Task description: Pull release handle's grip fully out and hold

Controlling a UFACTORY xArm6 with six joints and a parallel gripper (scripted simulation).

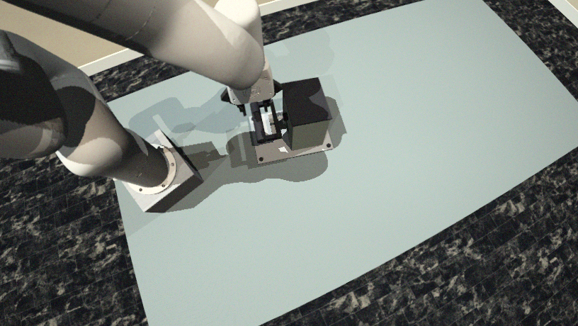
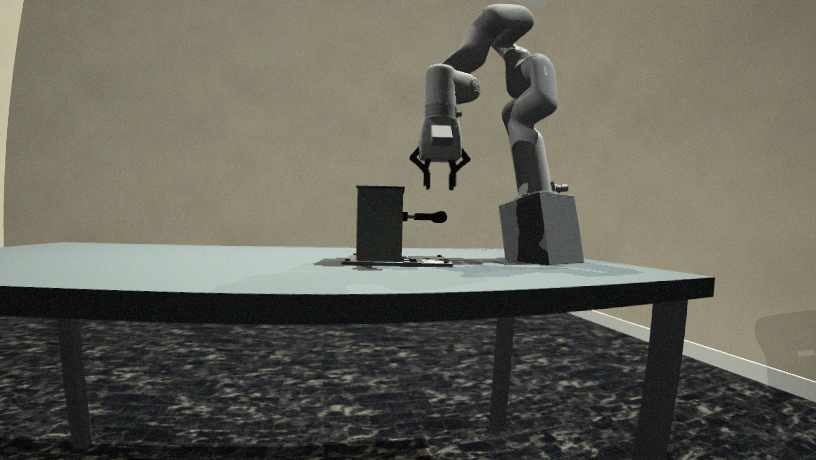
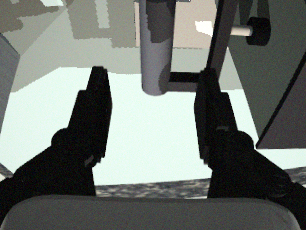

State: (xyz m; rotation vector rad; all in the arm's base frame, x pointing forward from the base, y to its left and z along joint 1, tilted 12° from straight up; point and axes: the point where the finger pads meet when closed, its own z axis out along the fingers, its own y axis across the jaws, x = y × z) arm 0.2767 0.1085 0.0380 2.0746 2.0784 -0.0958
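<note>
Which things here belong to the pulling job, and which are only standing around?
For the job:
- grip bar, level, not yet held
- dark housing behind it
- gripper, fingers open, above the bar

Not part of the job:
- arm pedestal
- table
- patterned floor

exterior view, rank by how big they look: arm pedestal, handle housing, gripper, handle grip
1. arm pedestal
2. housing
3. gripper, open, above the grip
4. grip
The pedestal and housing may stand at different depths, so their order is unsure.
</note>
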